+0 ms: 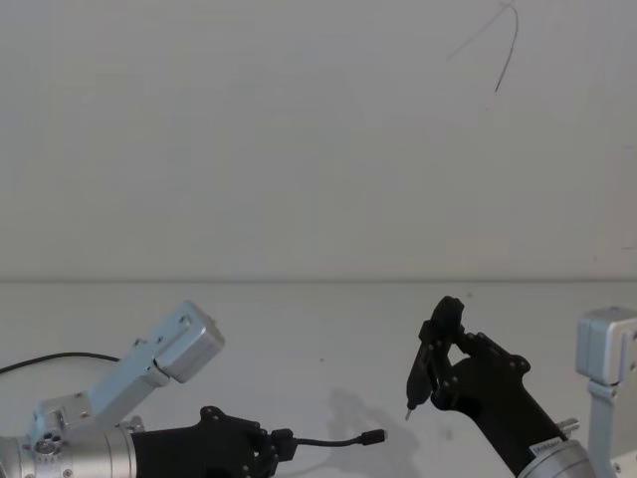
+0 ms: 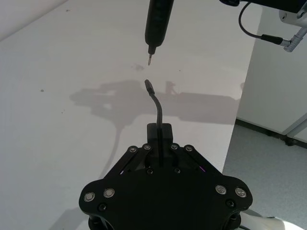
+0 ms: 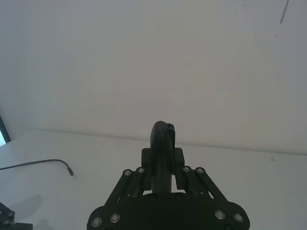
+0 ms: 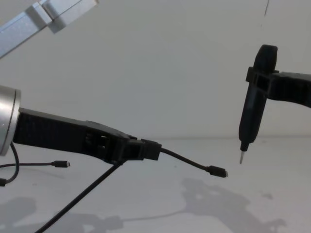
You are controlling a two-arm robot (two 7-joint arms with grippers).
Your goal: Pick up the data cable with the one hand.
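While the left gripper (image 1: 282, 445) sits at about seven o'clock in the head view, its fingers are clamped together on the data cable (image 1: 333, 441), which is lifted clear of the white table (image 1: 299, 329). A short free length arches out from the fingertips toward three o'clock and ends in the small plug (image 1: 373, 436), hanging in the air above its own shadow. In the chest view the rest of the cord trails down from the grip toward seven o'clock onto the table.

At about four o'clock in the head view, the right gripper (image 1: 438, 373) is closed around a rigid black pen-shaped tool (image 1: 426, 366), held upright with its metal tip pointing down, near the plug but apart from it. A second loose cable (image 4: 34, 165) lies on the table at nine o'clock in the chest view.

Risks, as judged:
- The grip is close to the plug end, so the weight of the trailing cord could drag the cable through the fingers if the arm rises quickly.
- The tool tip and plug are near each other; a sideways move by either arm could knock them together.
- The trailing length could catch on the loose cable.

No brand or legible writing can be made out.
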